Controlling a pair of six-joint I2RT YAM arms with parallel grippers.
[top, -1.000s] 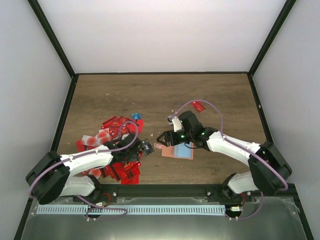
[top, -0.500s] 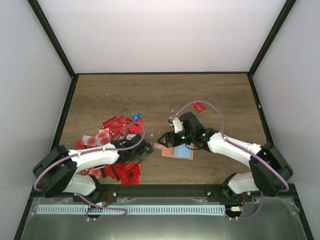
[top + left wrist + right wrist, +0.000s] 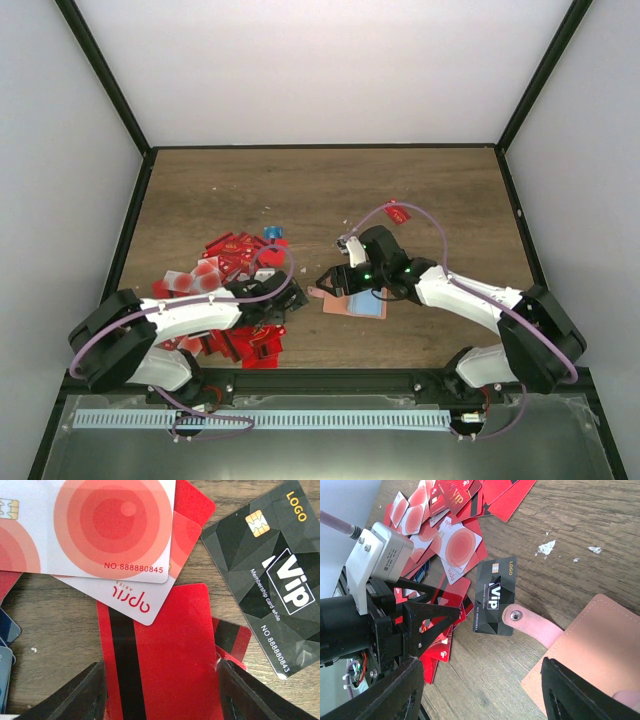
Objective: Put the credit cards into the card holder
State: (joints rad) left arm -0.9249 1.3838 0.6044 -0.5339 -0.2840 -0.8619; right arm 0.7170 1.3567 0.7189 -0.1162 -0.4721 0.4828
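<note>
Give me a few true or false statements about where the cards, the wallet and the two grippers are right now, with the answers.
1. The left gripper straddles a blue card. False: a red plastic card with a black stripe lies between its fingers.
2. The black rectangular card printed VIP lies face up on the wooden table. True.
3. The flat salmon-tan card holder lies at the right gripper, not the left one. True.
4. Every red card lies in one heap. False: a single red card lies alone, farther back than the right arm, apart from the pile.
</note>
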